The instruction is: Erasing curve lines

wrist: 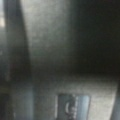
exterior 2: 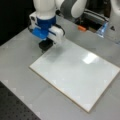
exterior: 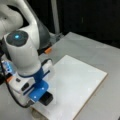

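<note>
A grey table (exterior 2: 22, 75) fills both front views, with a dark perforated mat at a front view's bottom left and black background behind. Nearest on it lies a white board (exterior 2: 75, 75) with a thin wooden edge, its surface bare except for a bright glare patch toward a front view's right. No curve lines can be made out anywhere on the board in either front view; whether they are already wiped away, too faint to show, or hidden under the arm cannot be told, so how far the erasing has got is uncertain.

Farther back, the gripper (exterior 2: 45, 45) hangs over the board's far corner, below a blue bracket. A dark block (exterior: 46, 98) sits at its tip, whether down at the board or above it is unclear; it may be an eraser, but whether the jaws are clamped on it cannot be told. The wrist view shows only dark, blurred shapes. Beyond the arm, an orange piece (exterior 2: 81, 28) lies on the table.
</note>
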### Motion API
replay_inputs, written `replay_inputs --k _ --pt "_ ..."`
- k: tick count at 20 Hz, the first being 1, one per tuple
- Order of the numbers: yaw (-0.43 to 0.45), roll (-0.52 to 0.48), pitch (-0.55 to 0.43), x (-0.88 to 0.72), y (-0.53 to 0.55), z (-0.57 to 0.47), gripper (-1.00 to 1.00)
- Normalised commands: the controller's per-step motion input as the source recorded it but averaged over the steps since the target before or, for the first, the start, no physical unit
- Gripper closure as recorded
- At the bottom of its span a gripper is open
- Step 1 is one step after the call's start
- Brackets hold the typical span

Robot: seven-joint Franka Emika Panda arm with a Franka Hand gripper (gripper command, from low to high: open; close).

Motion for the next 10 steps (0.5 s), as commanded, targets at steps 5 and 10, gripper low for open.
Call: replay_inputs --k 5,10 --pt "0.184 0.042 0.095 0.3 -0.28 -0.01 1.0" --pt "0.089 0.037 0.06 0.21 -0.23 -0.03 1.0"
